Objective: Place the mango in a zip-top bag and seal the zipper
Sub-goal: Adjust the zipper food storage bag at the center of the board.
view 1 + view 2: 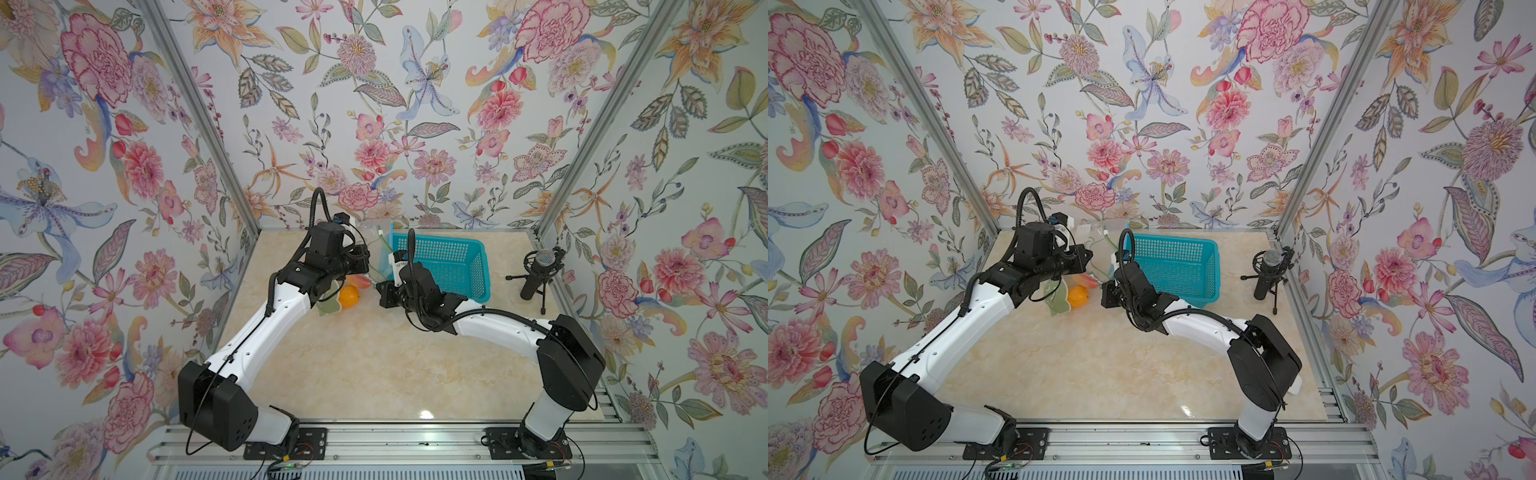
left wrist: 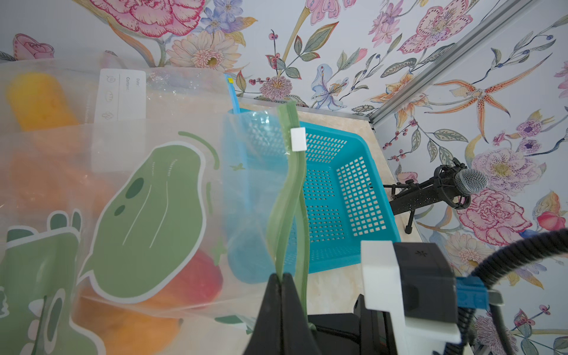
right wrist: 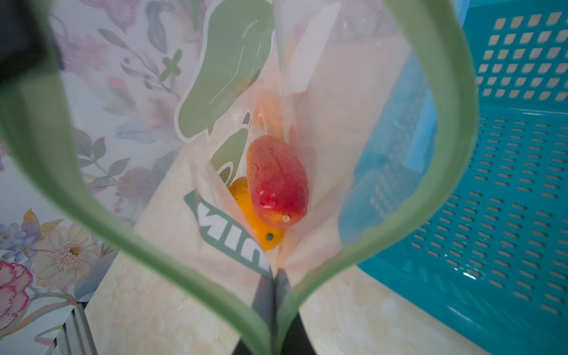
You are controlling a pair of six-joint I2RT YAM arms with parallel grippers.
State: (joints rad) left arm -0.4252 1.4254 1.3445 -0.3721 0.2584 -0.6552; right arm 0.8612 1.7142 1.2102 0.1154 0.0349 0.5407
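Observation:
A clear zip-top bag (image 2: 147, 215) with green print hangs between my two grippers, left of the basket. Its green zipper (image 3: 455, 123) gapes in a wide loop, and a white slider (image 2: 298, 139) sits on the strip. The red mango (image 3: 278, 181) lies at the bottom inside the bag and also shows in both top views (image 1: 360, 281) (image 1: 1089, 279). My left gripper (image 2: 282, 276) is shut on the zipper strip. At the zipper's end, my right gripper (image 3: 274, 276) is shut on the strip. An orange fruit (image 3: 258, 227) (image 1: 348, 296) lies against the mango, also inside the bag.
A turquoise perforated basket (image 1: 457, 266) (image 1: 1183, 266) stands just right of the bag, with a blue-zippered bag (image 2: 233, 95) leaning at its back left corner. A black microphone on a small tripod (image 1: 538, 272) (image 2: 445, 190) stands by the right wall. Flowered walls close three sides.

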